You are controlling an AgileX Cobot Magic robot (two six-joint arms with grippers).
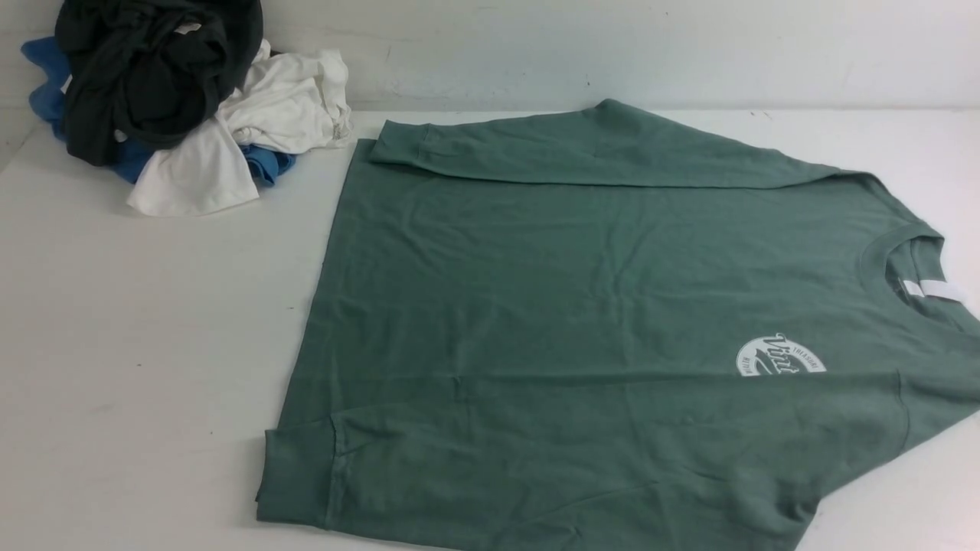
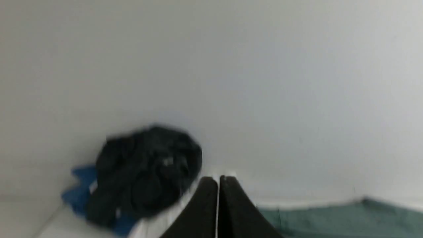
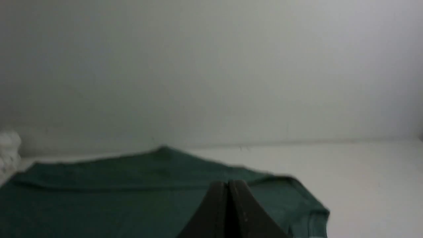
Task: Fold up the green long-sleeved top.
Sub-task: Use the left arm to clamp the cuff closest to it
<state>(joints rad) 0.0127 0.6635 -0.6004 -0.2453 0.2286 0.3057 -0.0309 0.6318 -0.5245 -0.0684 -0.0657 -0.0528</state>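
The green long-sleeved top (image 1: pixel 566 306) lies flat on the white table, neck to the right and hem to the left. Both sleeves are folded across the body, one along the far edge and one along the near edge. Its white round logo (image 1: pixel 781 358) is half covered by the near sleeve, and a white neck label (image 1: pixel 930 289) shows in the collar. Neither arm appears in the front view. In the left wrist view my left gripper (image 2: pixel 218 180) is shut and empty, raised above the table near the top (image 2: pixel 347 218). My right gripper (image 3: pixel 228 183) is shut and empty above the top (image 3: pixel 99 195).
A pile of clothes sits at the far left corner against the wall: a black garment (image 1: pixel 153 69) on top, a white one (image 1: pixel 253 122) and a blue one (image 1: pixel 46 84) beneath. The black garment (image 2: pixel 145 168) also shows in the left wrist view.
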